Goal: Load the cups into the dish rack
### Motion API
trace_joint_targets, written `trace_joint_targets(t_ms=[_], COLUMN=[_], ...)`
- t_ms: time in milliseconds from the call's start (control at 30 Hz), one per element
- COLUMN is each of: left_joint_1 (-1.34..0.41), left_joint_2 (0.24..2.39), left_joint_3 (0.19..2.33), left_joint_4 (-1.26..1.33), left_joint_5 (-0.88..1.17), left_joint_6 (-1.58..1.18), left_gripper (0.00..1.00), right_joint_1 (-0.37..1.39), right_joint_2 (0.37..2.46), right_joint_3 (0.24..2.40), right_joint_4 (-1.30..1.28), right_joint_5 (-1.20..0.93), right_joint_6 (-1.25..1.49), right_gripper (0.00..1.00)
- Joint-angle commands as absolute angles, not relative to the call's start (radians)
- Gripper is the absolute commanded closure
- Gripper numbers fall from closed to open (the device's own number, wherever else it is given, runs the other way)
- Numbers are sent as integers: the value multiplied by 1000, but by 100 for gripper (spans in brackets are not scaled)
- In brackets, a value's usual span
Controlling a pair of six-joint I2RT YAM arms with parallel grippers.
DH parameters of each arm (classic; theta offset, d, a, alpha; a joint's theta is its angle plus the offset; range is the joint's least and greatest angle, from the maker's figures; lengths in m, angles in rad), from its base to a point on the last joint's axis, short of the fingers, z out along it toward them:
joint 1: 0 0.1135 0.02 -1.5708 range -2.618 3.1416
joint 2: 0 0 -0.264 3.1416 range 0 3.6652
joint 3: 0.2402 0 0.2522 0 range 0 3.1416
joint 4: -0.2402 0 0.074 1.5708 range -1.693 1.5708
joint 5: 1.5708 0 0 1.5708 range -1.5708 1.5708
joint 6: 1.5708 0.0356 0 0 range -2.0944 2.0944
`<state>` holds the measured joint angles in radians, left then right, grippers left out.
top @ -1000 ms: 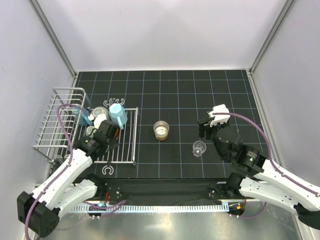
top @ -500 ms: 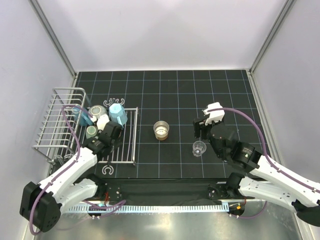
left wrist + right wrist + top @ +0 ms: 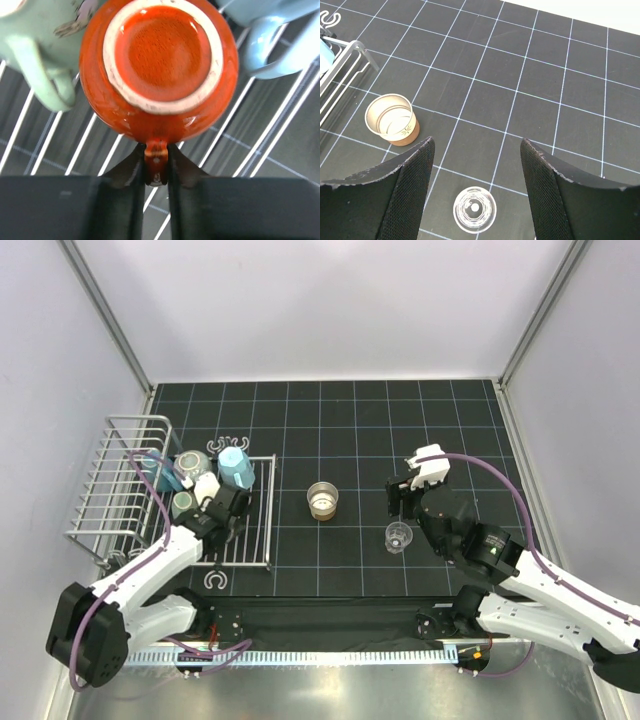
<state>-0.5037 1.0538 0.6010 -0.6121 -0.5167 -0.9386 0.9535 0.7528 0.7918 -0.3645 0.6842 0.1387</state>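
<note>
Left gripper (image 3: 156, 167) is clamped on the handle of the orange cup (image 3: 160, 65), which seems to rest upside down on the flat slatted part of the dish rack (image 3: 100, 490), between the mint cup (image 3: 30, 55) and the pale blue cup (image 3: 280, 45). I judge the placing nearly done: next I let go and back off without tipping it. My right gripper (image 3: 476, 160) hangs open above the clear cup (image 3: 475, 217), ready to descend.
</note>
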Motion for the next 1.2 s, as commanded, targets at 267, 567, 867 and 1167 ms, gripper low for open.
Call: trace_joint_targets(t_ms=[267, 567, 867, 1167], left_joint_1=[-500, -499, -499, -499], left_joint_2=[1117, 1062, 960, 896], left_joint_3=[652, 767, 917, 1143], left_joint_4=[-712, -830, -1032, -1098], left_joint_5=[-512, -465, -402, -327], left_joint_6=[-1020, -980, -908, -874], left_gripper=[58, 31, 22, 14], right_joint_1=[954, 954, 953, 919], right_joint_2=[746, 824, 1035, 1299], right_joint_3=[779, 816, 943, 1181], right_joint_4=[-310, -394, -472, -523], right_joint_5=[673, 650, 539, 424], right_joint_6=[167, 202, 278, 317], right_gripper=[29, 29, 0, 0])
